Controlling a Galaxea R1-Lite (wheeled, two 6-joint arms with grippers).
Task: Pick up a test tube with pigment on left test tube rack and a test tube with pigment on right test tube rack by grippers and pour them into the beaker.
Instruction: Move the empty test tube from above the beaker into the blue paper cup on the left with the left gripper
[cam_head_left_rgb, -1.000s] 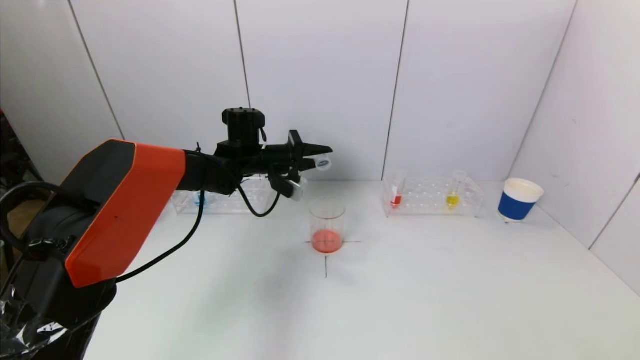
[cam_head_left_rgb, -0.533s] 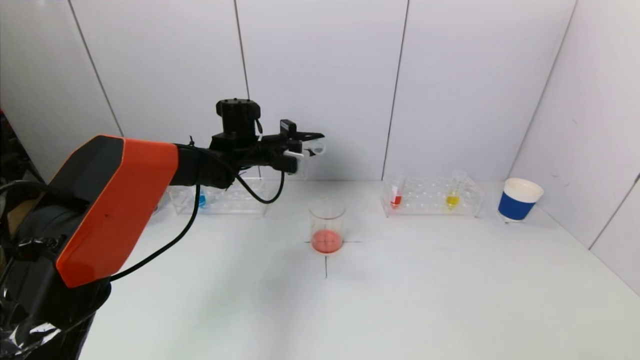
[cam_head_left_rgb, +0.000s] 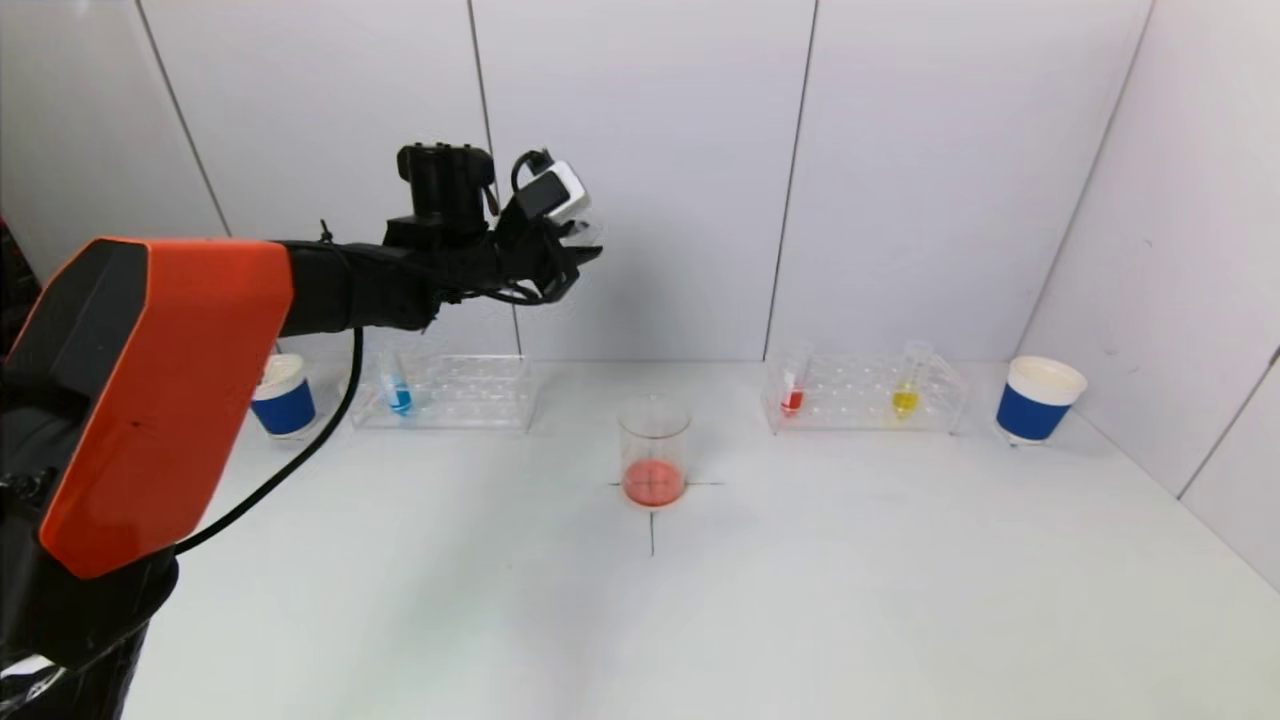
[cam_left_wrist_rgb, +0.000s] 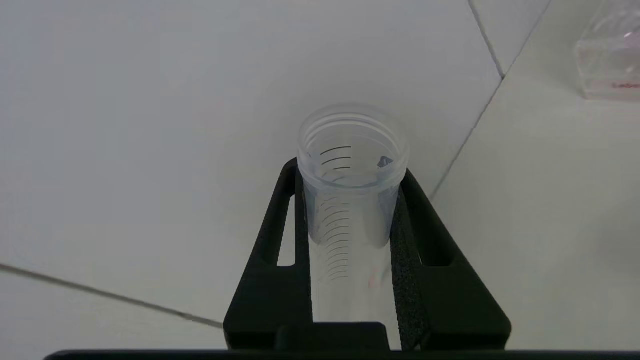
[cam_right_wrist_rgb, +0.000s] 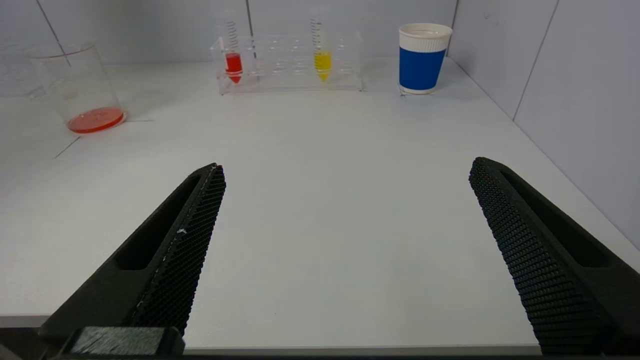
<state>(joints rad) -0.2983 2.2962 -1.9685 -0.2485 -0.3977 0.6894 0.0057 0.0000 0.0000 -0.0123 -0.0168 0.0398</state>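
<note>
- Your left tool (cam_left_wrist_rgb: 350, 240) is clenched on an emptied test tube (cam_left_wrist_rgb: 350, 200), raised above the far-left rack (cam_head_left_rgb: 455, 392), clear of the beaker (cam_head_left_rgb: 654, 452).
- Your right tool (cam_right_wrist_rgb: 345, 250) is released, held well above the surface (cam_right_wrist_rgb: 325, 200); red tube (cam_head_left_rgb: 792, 390) and yellow tube (cam_head_left_rgb: 906, 385) wait far right.

The beaker (cam_head_left_rgb: 654, 448) holds red liquid; rack tubes show blue (cam_head_left_rgb: 399, 399), red (cam_head_left_rgb: 792, 400), yellow (cam_head_left_rgb: 905, 400); the cup (cam_head_left_rgb: 1038, 399) is blue and white.

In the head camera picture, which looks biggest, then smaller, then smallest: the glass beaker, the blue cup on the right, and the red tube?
1. Beaker, though it stands nearer the camera, so that helps it.
2. Blue cup, a little smaller in the picture.
3. Red tube, clearly the smallest.
</note>
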